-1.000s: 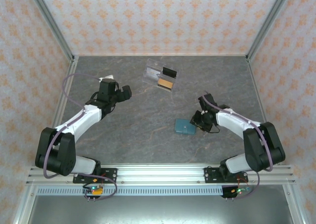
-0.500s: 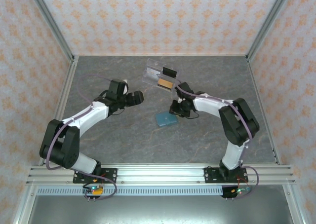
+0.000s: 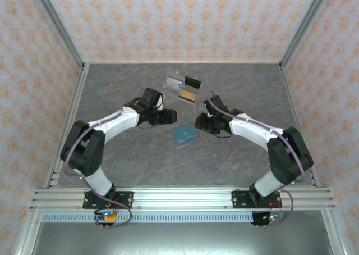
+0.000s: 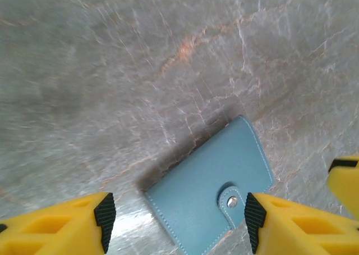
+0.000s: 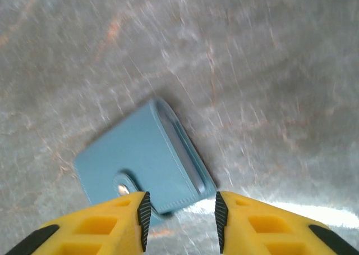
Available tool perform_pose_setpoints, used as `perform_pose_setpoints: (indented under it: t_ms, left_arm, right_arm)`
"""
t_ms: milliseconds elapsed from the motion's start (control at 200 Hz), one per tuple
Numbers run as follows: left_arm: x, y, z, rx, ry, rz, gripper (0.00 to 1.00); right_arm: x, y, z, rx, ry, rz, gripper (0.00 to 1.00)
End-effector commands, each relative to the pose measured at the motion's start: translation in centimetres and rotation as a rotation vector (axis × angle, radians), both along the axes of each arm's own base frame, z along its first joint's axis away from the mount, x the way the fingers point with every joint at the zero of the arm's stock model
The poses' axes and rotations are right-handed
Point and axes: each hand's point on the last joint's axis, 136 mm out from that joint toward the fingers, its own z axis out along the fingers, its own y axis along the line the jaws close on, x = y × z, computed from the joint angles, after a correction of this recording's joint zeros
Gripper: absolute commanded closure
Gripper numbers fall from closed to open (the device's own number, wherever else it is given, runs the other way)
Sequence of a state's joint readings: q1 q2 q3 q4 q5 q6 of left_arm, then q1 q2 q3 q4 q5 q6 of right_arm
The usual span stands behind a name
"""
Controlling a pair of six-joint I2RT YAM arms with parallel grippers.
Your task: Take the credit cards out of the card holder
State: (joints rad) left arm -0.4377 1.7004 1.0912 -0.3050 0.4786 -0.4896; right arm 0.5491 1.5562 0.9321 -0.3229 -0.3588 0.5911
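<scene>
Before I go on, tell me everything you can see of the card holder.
The card holder is a small teal-blue bifold. It looks like leather, with stitched edges, and is shut by a tab with a metal snap. It lies flat and skewed on the grey marbled table, mid-table, between the left pincer and right pincer, both open and hovering close. Neither touches it.

Tabletop [image 3: 140, 165]: dark grey stone look, pale and rust-coloured veins. Back wall [image 3: 185, 19], left wall [image 3: 25, 98], right wall [image 3: 334, 98]: cream paper, repeating orange floral motif. Bare aluminium left post [image 3: 58, 24] and right post [image 3: 304, 24] at back corners. Slotted aluminium rail [image 3: 179, 197] along near edge, perforated strip [image 3: 179, 216] just below. Light soft, even; pale glare patch [image 5: 303, 210] on tabletop.
</scene>
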Motion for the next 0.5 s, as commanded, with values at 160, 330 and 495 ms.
perform_pose_setpoints:
  t_ms: [160, 330, 495]
  left_arm:
    - [-0.2, -4.0, -2.3, 0.0, 0.095, -0.077, 0.38]
    - [-0.5, -4.0, -4.0, 0.034, 0.128, -0.097, 0.47]
    - [-1.4, -4.4, -5.0, 0.028, 0.179, -0.127, 0.53]
  right_arm:
    - [-2.0, 1.4, -2.4, 0.129, 0.12, -0.042, 0.62]
    - [-1.9, 1.6, -3.2, 0.13, 0.142, -0.05, 0.65]
    - [-1.2, 1.9, -3.8, 0.117, 0.145, -0.051, 0.7]
